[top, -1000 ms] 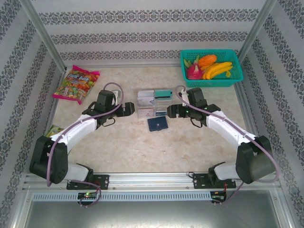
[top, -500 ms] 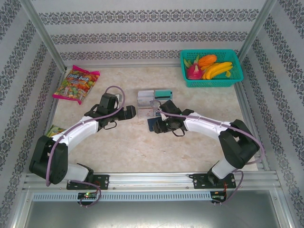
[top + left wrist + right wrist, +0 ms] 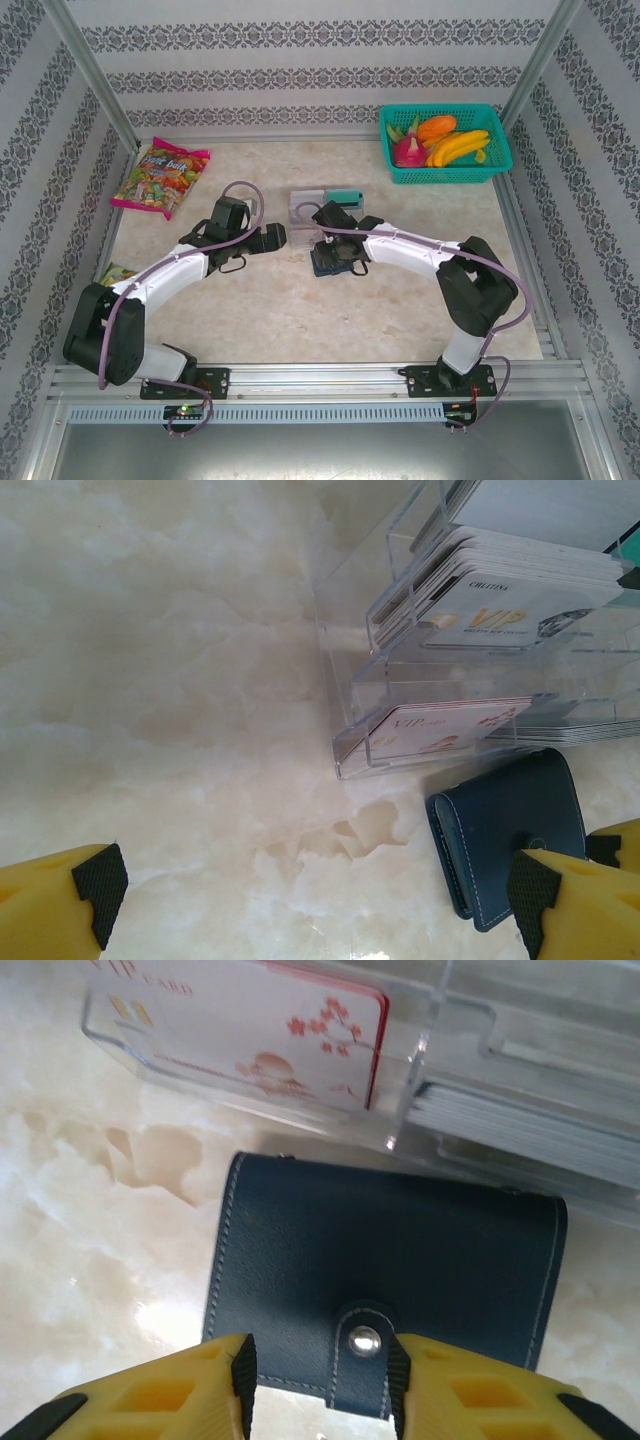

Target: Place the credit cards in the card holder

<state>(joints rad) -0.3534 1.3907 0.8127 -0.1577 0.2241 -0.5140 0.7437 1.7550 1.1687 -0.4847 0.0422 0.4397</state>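
**A:** Beige marble-look tabletop (image 3: pixel 300 320) boxed in by striped patterned wallpaper (image 3: pixel 300 60), with two arms reaching in from the near edge. Where's the stuff it's meant to be working on?

**B:** Middle of the table. The small dark navy stitched folding wallet (image 3: pixel 390 1250) lies flat and snapped closed, right up against the front of a clear acrylic tiered rack (image 3: pixel 345 660). The thin plastic credit cards (image 3: pixel 500 595) sit stacked in that rack's tiers. There's a white one with gold VIP lettering on top and a blossom-print one in the lowest tier, nearest the wallet.

**A:** And the hands?

**B:** Left gripper (image 3: pixel 315 895) hangs just left of the rack, jaws spread wide, nothing in them. Right gripper (image 3: pixel 320 1385) is just above the wallet's near edge, yellow fingers half drawn in on either side of the little snap tab (image 3: pixel 362 1355). One pad looks like it's over the tab and the other has a gap, so it hasn't got a grip yet.

**A:** How's that going to handle, you reckon?

**B:** The wallet looks light, soft and floppy, so I'd guess it slides on that glossy top rather than opening if you just tug. The tab's the obvious spot to pull, with the other hand pinning the body. The cards look stiff, slick and thin. I'd pinch them by the edge sticking out of the tier, one at a time, or the stack fans out.
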